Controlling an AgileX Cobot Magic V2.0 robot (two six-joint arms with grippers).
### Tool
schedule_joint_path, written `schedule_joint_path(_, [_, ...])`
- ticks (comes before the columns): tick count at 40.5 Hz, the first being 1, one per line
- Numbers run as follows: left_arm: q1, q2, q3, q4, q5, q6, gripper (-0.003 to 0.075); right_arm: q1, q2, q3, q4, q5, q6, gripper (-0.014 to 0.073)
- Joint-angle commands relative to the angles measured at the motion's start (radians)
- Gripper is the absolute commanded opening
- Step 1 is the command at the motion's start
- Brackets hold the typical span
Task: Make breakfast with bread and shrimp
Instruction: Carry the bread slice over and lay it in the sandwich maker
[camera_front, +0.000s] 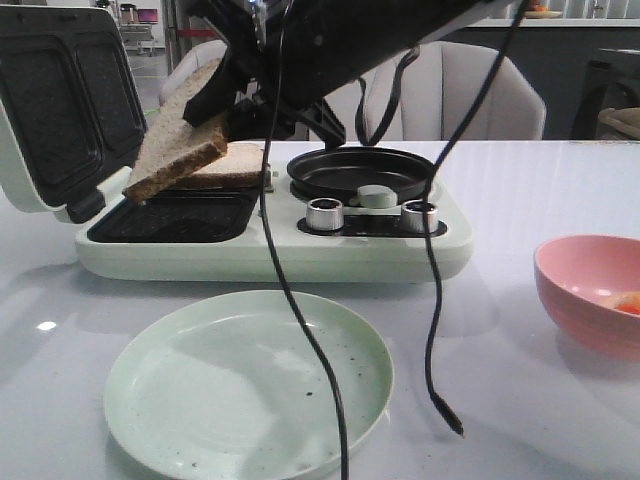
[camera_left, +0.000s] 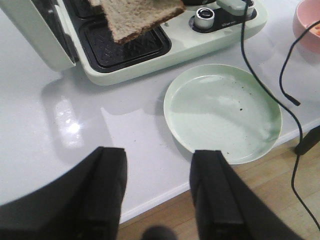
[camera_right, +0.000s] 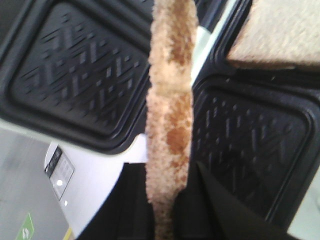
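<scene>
Bread slice (camera_front: 178, 140), held by right gripper (camera_right: 170, 200), hangs tilted over the near cavity (camera_front: 170, 218) of the sandwich maker (camera_front: 270, 245). Jaws pinch it by one edge, crust visible edge-on in the right wrist view. Long axis slopes down toward the open lid (camera_front: 60, 100); lower corner close above the plate cavity, contact uncertain. Judgement: the tilt lets the low corner seat first, then the slice can be laid flat. Second slice (camera_front: 232, 165) lies flat in the far cavity, partly under the held one. Left gripper (camera_left: 157, 200) hangs apart over the table edge, jaws spread, holding nothing. Green plate (camera_front: 330, 340) sits bare in front of the maker. Shrimp (camera_front: 628, 302) rests in pink bowl (camera_front: 580, 300), well to the right.
</scene>
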Motion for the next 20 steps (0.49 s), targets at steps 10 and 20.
schedule_joint_path(10, [-0.005, 0.001, -0.027, 0.018, -0.072, -0.002, 0.0362, -0.003, 0.037, -0.109, 0.061, 0.046, -0.008, 0.0533])
schedule_joint_path(20, [-0.005, 0.001, -0.027, 0.018, -0.095, -0.002, 0.0362, -0.038, -0.006, -0.109, -0.055, 0.061, 0.010, 0.0540])
